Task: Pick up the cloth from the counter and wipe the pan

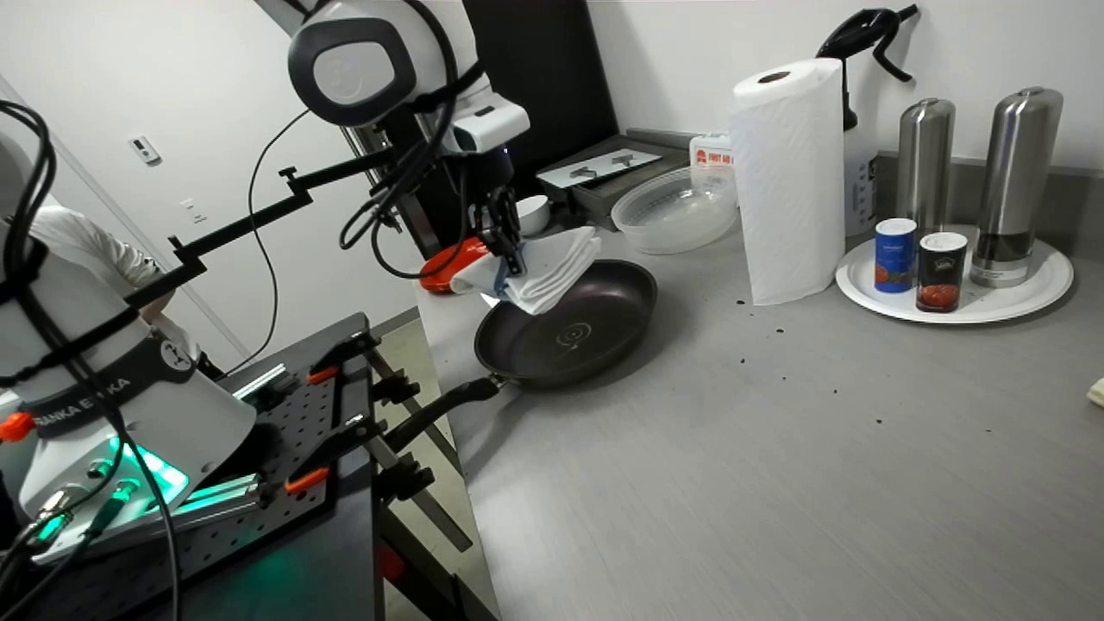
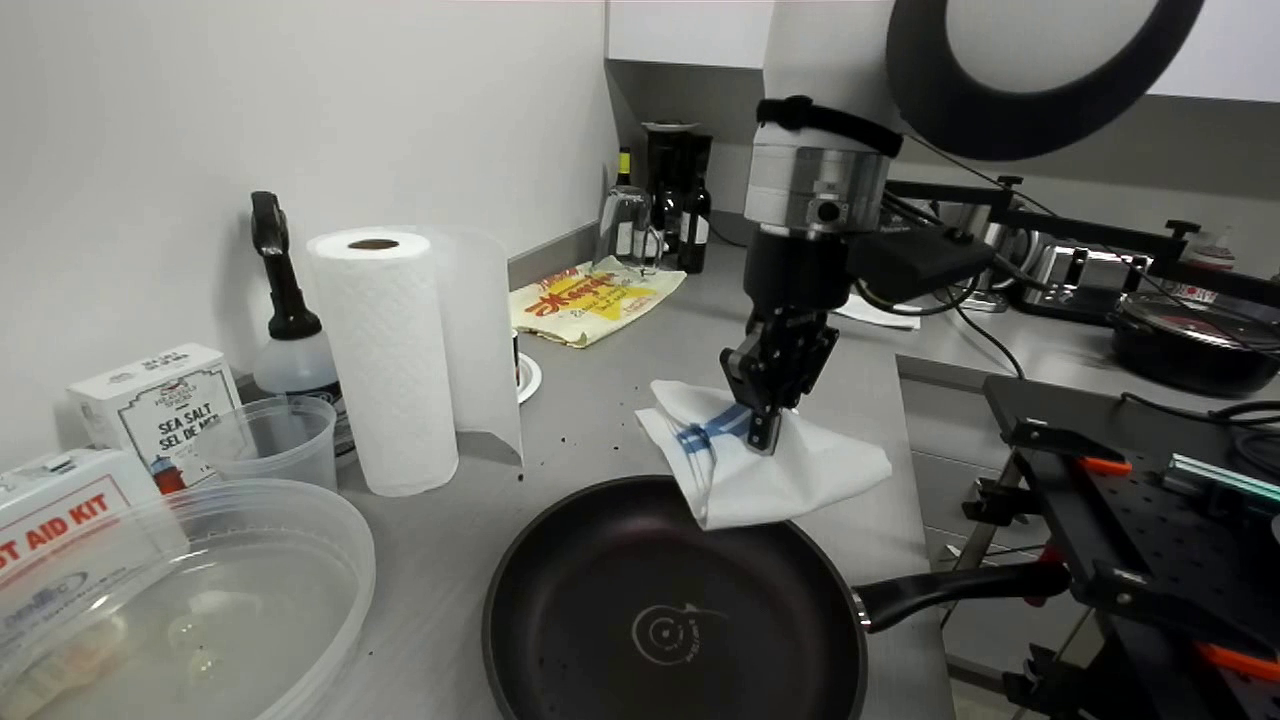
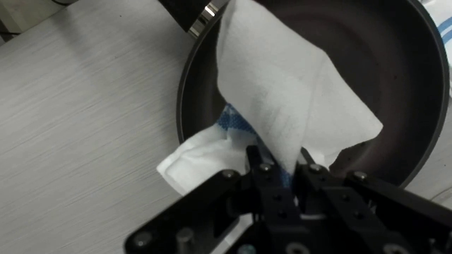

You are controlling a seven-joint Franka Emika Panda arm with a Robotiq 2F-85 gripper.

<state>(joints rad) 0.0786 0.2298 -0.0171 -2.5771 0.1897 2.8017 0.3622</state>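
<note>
The place is serving as a kitchen: a pan [image 2: 675, 605] is resting at lower centre of an exterior view, a salt box [image 2: 165, 415] is standing at left, probably a toaster [image 2: 1100, 285] at right.

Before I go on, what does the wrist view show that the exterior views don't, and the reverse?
Only the wrist view clearly shows blue-striped white fabric at its right edge, beside the pan; I can't make it out in the exterior views.

Only the exterior views show the paper towel roll, the clear plastic tub and the printed mark inside the pan.

All share the tool gripping the cloth, the pan and the counter. Whether the cloth touches the pan, I can't tell.
</note>
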